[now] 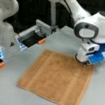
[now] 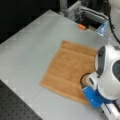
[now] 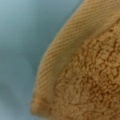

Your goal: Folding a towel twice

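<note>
Close under the wrist camera, the towel (image 3: 90, 82) fills the right side, its ribbed hem curving round a corner at the lower left, with bare grey table (image 3: 22, 42) to the left of it.

In a front view the towel (image 1: 57, 77) lies flat and unfolded on the table (image 1: 7, 92), all four edges showing and open grey surface on every side. The gripper (image 1: 85, 62) sits down at the towel's top right corner, the white arm (image 1: 80, 13) arching over from above, wrist pointing downward. A metal fixture with orange tabs (image 1: 34, 36) stands well apart at the upper left.

In a front view the towel (image 2: 67, 72) is spread out, wide clear table (image 2: 27, 50) to its left. The gripper (image 2: 83, 83) is low over the towel's lower right corner. Whether its fingers are apart or together I cannot tell.
</note>
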